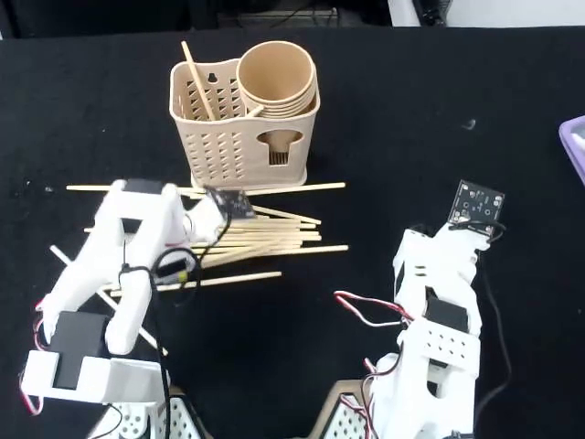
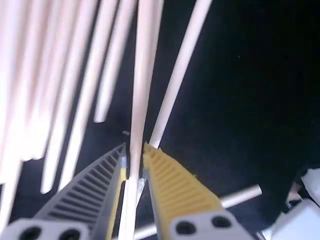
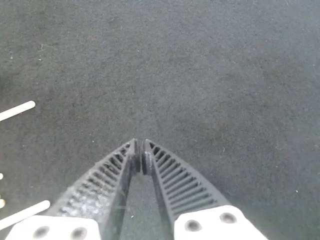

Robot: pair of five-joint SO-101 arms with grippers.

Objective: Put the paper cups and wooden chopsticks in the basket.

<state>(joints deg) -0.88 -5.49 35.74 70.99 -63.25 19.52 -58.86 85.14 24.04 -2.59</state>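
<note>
A beige basket (image 1: 228, 146) stands at the back of the black table, with stacked paper cups (image 1: 277, 78) and one chopstick (image 1: 196, 78) inside it. Several wooden chopsticks (image 1: 270, 240) lie piled in front of the basket. My left arm (image 1: 137, 242) hangs over the pile's left end. My left gripper (image 2: 134, 152) is shut on one chopstick (image 2: 140, 95), which runs straight out between the fingers, with several others lying alongside. My right gripper (image 3: 139, 152) is shut with nothing in it, low over bare cloth to the right of the pile.
A purple object (image 1: 574, 146) pokes in at the table's right edge. Two chopstick ends (image 3: 17, 111) lie on the cloth near my right gripper. The right arm (image 1: 443, 302) stands at the front right.
</note>
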